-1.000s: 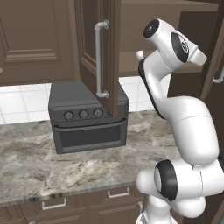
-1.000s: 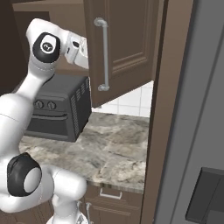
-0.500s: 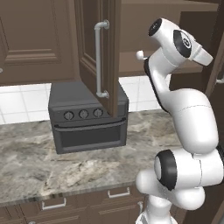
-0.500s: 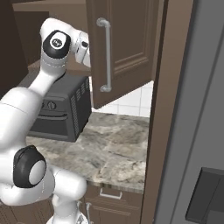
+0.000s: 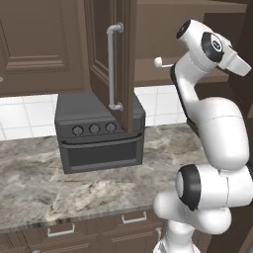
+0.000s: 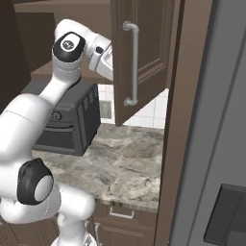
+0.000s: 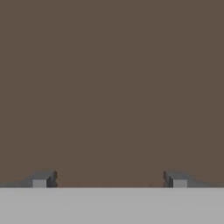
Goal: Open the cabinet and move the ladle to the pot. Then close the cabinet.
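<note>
The cabinet stands open, its left door (image 5: 111, 64) swung out toward me and its right door (image 6: 139, 62) swung out too, each with a long silver bar handle. On the shelf inside lies the small pale ladle (image 5: 159, 62), its bowl to the left, just left of my forearm. My hand (image 5: 236, 63) reaches into the cabinet to the right of the ladle and slips behind the right door. In the hand view my gripper (image 7: 109, 180) is open, its fingertips (image 7: 41, 179) wide apart before a flat brown surface, with nothing between them. The pot is out of view.
A dark toaster oven (image 5: 99, 133) sits on the marble counter (image 5: 49, 188) under the cabinet. Drawers with small silver pulls (image 5: 134, 217) run below the counter edge. A tall brown panel (image 6: 180, 120) and a grey appliance front (image 6: 221, 120) stand close on the right.
My arm has stretched upward and the hand has swung right, going farther behind the right door. The right door has swung wider open; the left door and the ladle have not moved.
</note>
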Controlling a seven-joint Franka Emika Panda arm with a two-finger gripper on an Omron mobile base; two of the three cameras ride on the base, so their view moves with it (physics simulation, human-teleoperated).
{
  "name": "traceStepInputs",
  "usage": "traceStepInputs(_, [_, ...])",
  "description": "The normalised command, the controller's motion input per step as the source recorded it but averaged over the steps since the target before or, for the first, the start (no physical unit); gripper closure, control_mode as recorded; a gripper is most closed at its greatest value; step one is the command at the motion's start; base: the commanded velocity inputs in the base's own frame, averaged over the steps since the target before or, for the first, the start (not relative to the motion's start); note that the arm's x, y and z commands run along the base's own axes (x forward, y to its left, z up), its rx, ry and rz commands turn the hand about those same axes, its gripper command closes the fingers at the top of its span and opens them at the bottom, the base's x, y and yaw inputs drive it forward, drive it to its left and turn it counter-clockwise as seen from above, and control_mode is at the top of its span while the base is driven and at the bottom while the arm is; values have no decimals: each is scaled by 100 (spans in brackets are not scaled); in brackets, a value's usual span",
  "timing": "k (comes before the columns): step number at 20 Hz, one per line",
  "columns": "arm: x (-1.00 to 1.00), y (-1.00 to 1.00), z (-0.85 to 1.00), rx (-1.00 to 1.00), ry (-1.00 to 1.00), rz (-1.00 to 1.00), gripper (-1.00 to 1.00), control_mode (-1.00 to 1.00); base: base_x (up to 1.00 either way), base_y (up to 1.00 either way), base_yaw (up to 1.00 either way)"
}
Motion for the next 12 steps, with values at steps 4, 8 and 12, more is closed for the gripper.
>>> traceStepInputs(4, [-46,7,0,1,0,0,-100,-100,0,0,0])
traceStepInputs(8, [-27,58,0,6,0,27,-100,-100,0,0,0])
traceStepInputs(12, [0,64,0,10,2,48,-100,-100,0,0,0])
